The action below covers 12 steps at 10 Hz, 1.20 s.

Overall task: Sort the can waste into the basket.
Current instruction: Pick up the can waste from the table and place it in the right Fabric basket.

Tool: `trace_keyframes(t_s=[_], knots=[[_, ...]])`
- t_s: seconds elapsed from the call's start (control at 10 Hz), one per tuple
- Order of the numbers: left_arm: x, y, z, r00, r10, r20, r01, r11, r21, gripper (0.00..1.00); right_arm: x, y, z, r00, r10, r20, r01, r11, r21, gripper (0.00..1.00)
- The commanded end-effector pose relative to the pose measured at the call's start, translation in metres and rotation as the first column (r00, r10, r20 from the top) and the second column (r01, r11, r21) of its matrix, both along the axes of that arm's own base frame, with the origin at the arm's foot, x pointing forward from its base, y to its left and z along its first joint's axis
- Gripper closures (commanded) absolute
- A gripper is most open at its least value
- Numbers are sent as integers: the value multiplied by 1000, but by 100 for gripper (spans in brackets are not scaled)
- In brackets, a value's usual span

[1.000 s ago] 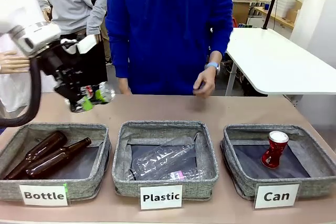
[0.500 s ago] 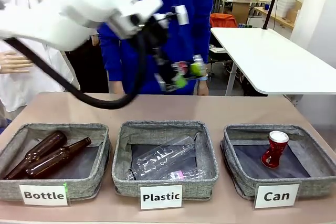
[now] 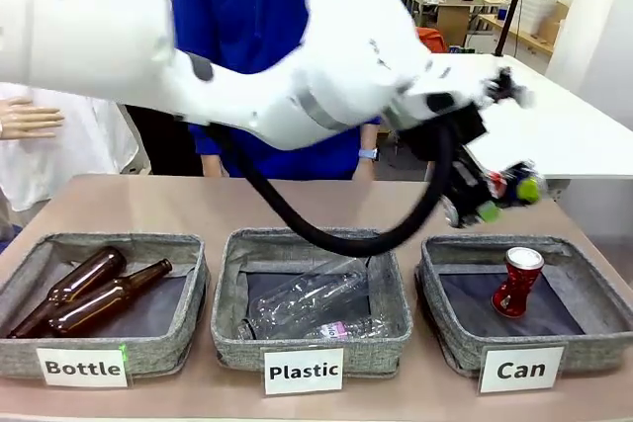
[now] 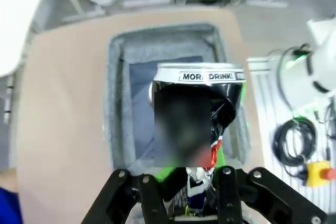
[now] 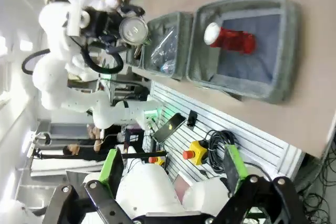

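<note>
Carrying step, nearly over the drop. Left claw (image 3: 495,197) clamped on the black can (image 4: 198,129), held in the air above the "Can" basket (image 3: 465,343); from the wrist camera, basket floor directly beyond the fingertips, can rim pointing sideways. Red can (image 3: 517,282) already inside, standing just below and beside the claw. Next, probably: settle over the basket's middle, lower a little, then part the fingers, keeping clear of the red can and the fabric wall. Right claw (image 5: 173,174) in motion off the worktop (image 3: 415,210), fingers apart, holding nothing.
</note>
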State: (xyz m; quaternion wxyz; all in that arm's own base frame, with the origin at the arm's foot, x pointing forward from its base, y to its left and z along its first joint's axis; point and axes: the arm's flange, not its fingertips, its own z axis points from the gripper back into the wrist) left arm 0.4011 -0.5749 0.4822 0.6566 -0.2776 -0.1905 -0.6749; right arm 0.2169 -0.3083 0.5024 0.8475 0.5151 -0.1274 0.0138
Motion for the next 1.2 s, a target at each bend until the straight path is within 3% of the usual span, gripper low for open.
trace_keyframes(t_s=[0.0,0.1,0.5,0.6,0.7,0.8,1.1], knots=[[15,-40,-18,999,39,10,-40,997,59,100,6,-28,-16,999,-28,20,29,999,-17,0],[17,-46,-25,999,33,-1,-33,997,68,100,0,0,0,1000,0,0,0,1000,0,0],[12,-52,-39,998,49,32,-52,994,95,100,0,0,0,1000,0,0,0,1000,0,0],[10,-48,-42,999,32,30,-35,995,97,39,0,0,0,1000,0,0,0,1000,0,0],[9,-45,-41,999,35,38,-38,994,98,24,0,0,0,1000,0,0,0,1000,0,0],[10,-43,-40,999,34,37,-38,994,102,0,0,0,0,1000,0,0,0,1000,0,0],[11,-39,-38,999,28,25,-30,993,112,1,0,0,0,1000,0,0,0,1000,0,0]])
